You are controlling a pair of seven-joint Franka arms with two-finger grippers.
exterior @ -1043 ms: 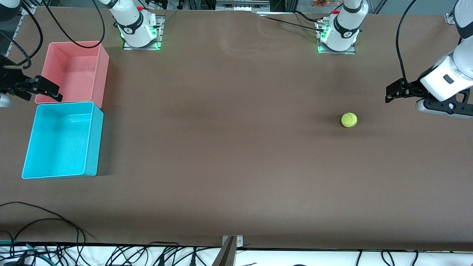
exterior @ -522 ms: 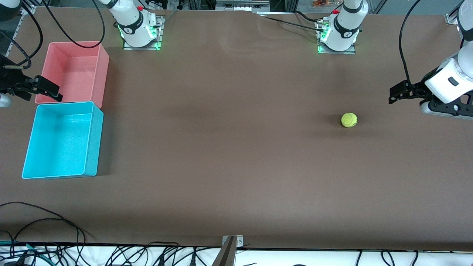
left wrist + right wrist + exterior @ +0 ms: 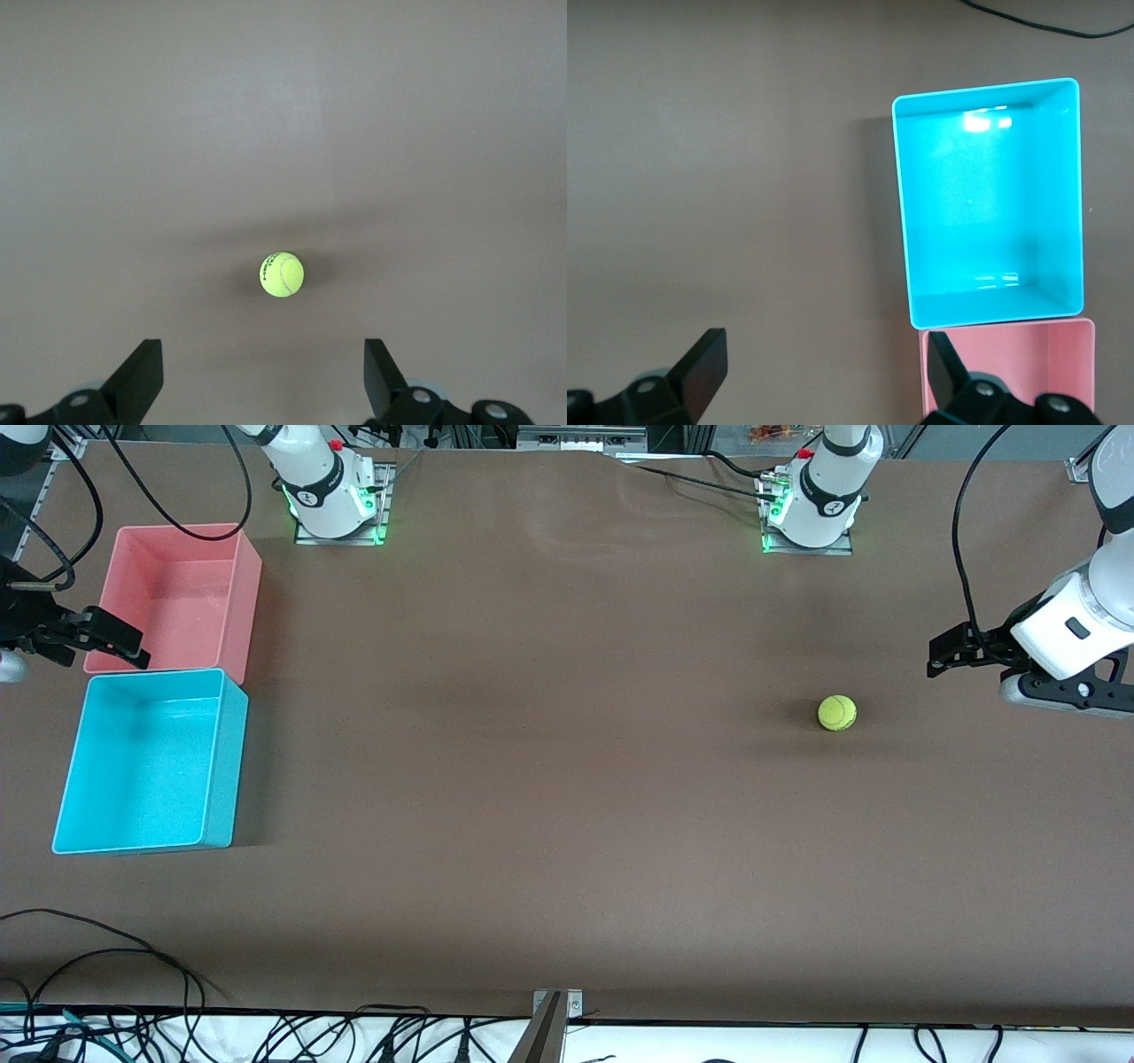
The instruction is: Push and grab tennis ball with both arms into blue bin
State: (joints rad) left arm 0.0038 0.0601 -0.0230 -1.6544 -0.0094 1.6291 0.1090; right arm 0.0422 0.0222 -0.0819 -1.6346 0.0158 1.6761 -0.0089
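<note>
The yellow-green tennis ball [image 3: 836, 713] rests alone on the brown table toward the left arm's end. My left gripper [image 3: 944, 654] hangs open over bare table beside the ball, apart from it. In the left wrist view the tennis ball [image 3: 282, 275] sits ahead of the open left gripper [image 3: 262, 359], with nothing between its fingers. The blue bin [image 3: 227, 762] stands at the right arm's end of the table. My right gripper [image 3: 115, 644] hovers open over the pink bin's edge. In the right wrist view the blue bin [image 3: 901, 204] lies ahead of the open right gripper [image 3: 824, 350].
A pink bin [image 3: 246, 602] stands against the blue bin, farther from the front camera, and the pink bin [image 3: 1028, 363] also shows in the right wrist view. Both bins hold nothing. Black cables [image 3: 106, 948] trail along the table edge nearest the camera. The arm bases [image 3: 332, 500] stand at the back.
The left arm's hand has shifted slightly over the table beside the ball. The ball, the bins and the right arm have not moved.
</note>
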